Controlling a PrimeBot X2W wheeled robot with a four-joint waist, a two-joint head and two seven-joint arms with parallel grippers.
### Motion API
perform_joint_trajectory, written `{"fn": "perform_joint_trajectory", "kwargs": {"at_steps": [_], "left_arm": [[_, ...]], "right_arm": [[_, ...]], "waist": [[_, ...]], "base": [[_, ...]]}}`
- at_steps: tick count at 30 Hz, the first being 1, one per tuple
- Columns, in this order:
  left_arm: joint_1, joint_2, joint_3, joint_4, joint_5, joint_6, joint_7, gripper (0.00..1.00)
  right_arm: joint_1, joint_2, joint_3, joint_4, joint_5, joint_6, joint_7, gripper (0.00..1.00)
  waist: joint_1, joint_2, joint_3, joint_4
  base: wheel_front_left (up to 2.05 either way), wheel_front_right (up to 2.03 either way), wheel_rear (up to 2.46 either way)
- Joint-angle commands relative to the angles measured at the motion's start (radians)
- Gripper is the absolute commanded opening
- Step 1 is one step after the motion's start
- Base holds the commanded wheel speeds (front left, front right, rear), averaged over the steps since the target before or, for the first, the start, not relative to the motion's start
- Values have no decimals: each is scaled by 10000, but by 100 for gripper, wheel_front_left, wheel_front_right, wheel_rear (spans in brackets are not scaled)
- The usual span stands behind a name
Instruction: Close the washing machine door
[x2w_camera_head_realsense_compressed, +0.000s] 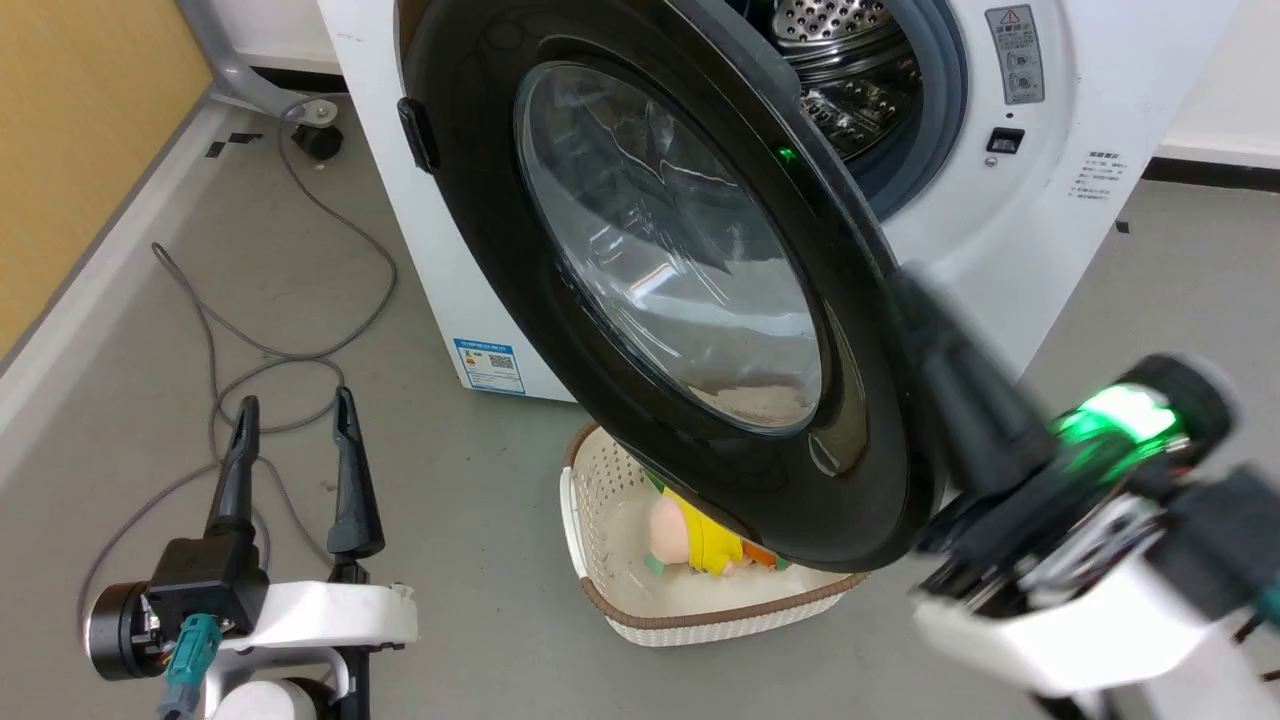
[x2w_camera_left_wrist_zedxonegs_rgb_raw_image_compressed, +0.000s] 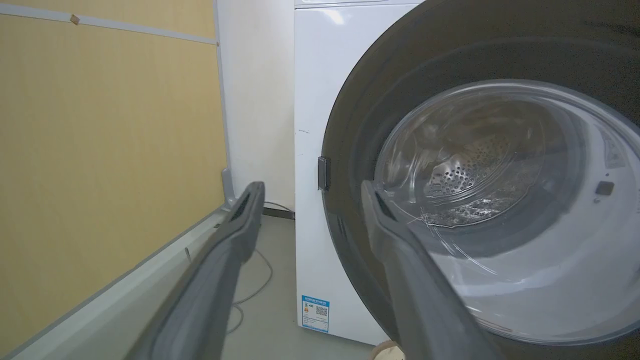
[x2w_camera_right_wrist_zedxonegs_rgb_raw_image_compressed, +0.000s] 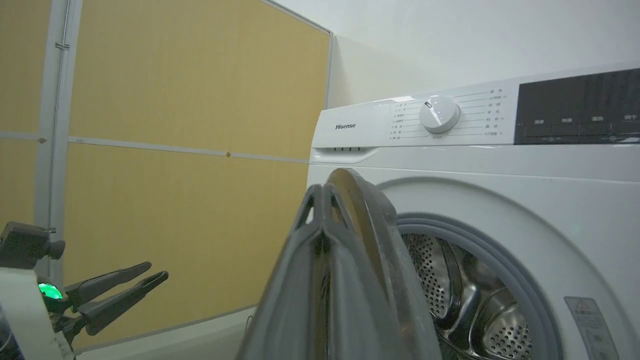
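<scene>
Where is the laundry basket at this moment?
In the head view, the cream basket sits on the floor before the washing machine, partly under the lower rim of the open door, right of the left gripper.

Bright, even indoor light; soft shadows. Ceiling-light glare on washing machine door (x2w_camera_head_realsense_compressed: 670, 250) glass. Heavy blur on right gripper (x2w_camera_head_realsense_compressed: 910, 295).

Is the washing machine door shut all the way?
No, the washing machine door stands swung open, and the steel drum shows behind it.
</scene>
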Motion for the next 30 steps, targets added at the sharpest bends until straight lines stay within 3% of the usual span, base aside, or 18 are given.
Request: {"fn": "perform_joint_trajectory", "kwargs": {"at_steps": [1,3,13,20,30], "left_arm": [[103,-60,88,-17,98,-53,-43,100],[83,-205,255,-41,249,-176,-43,100],[-68,-532,572,-9,611,-583,-43,100],[-221,-643,480,12,991,-756,-43,100],[-598,-743,221,24,1235,-810,-43,100]], "right_arm": [[-132,-144,273,34,-61,8,-42,0],[-118,-562,1097,339,-126,8,-42,0],[265,-1548,2395,1928,-817,8,-42,0],[453,-1531,1556,3035,-787,8,-42,0],[203,-685,-482,4242,-513,8,-42,0]], "waist": [[0,0,14,-17],[0,0,53,-71],[0,0,340,-263],[0,0,653,-336],[0,0,1152,-279]], "base": [[0,0,0],[0,0,0],[0,0,0],[0,0,0],[0,0,0]]}}
